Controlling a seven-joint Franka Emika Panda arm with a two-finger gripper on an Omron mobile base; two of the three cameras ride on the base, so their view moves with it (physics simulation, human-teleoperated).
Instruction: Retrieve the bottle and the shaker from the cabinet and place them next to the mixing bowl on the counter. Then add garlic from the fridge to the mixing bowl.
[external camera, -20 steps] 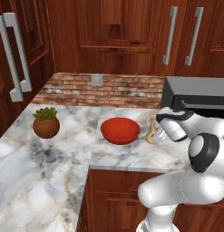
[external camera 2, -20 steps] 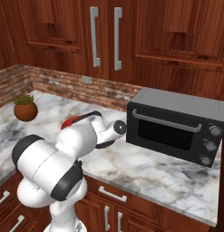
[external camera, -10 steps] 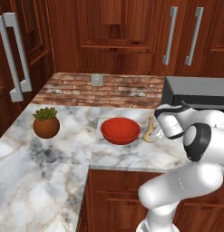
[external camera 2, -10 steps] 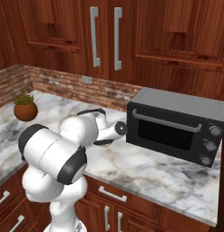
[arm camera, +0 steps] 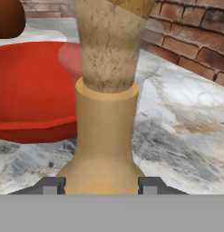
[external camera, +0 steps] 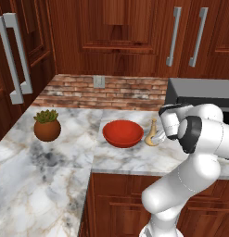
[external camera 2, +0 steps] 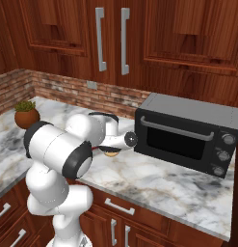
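The bottle stands upright on the marble surface at centre right of the left base view, its long axis vertical and its thin neck pointing up, just beside the right rim of the red mixing bowl. The hand has a finger on each side of the bottle's round base; whether it is clenched on it cannot be told. A potted plant sits well apart at left.

Tan bottle beside the glossy red mixing bowl on grey-veined white counter (marble).
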